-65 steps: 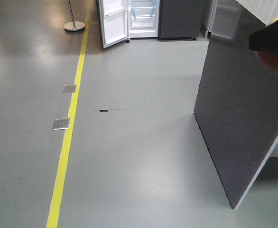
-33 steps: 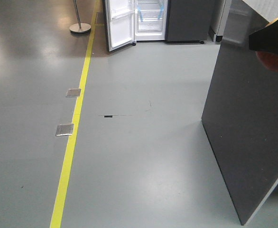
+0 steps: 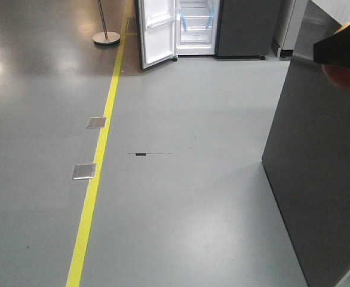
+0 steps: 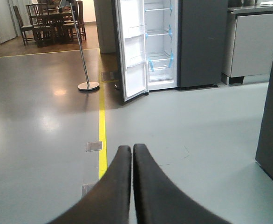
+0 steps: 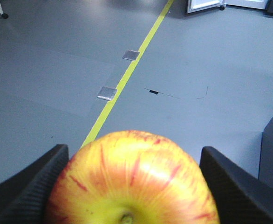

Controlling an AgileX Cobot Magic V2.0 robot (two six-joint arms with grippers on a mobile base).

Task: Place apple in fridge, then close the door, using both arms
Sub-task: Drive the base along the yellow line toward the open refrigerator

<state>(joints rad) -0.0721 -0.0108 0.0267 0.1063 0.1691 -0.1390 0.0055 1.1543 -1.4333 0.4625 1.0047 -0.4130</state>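
Observation:
The apple [image 5: 132, 179], red-streaked over yellow, fills the bottom of the right wrist view, and my right gripper [image 5: 134, 151] is shut on it, one black finger against each side. In the front view the apple [image 3: 347, 79] shows as a red patch under the black right arm [image 3: 342, 46] at the upper right. The fridge [image 3: 196, 25] stands far ahead across the floor, its door [image 3: 158, 34] swung open to the left with the white inner face showing. My left gripper [image 4: 132, 148] is shut with nothing in it and points towards the fridge [image 4: 160, 46] and its door [image 4: 133, 51].
A tall dark grey panel [image 3: 321, 179] stands close on the right. A yellow floor line [image 3: 100, 155] runs towards the fridge, with two metal floor plates [image 3: 84, 171] beside it. A post on a round base [image 4: 88, 85], a dining table with chairs [image 4: 48, 23] and a grey cabinet [image 4: 250, 46] stand at the far end.
The whole front view has shifted: the fridge, yellow line and floor plates have slid right and down, and the dark panel has moved further right. Both grippers keep their poses.

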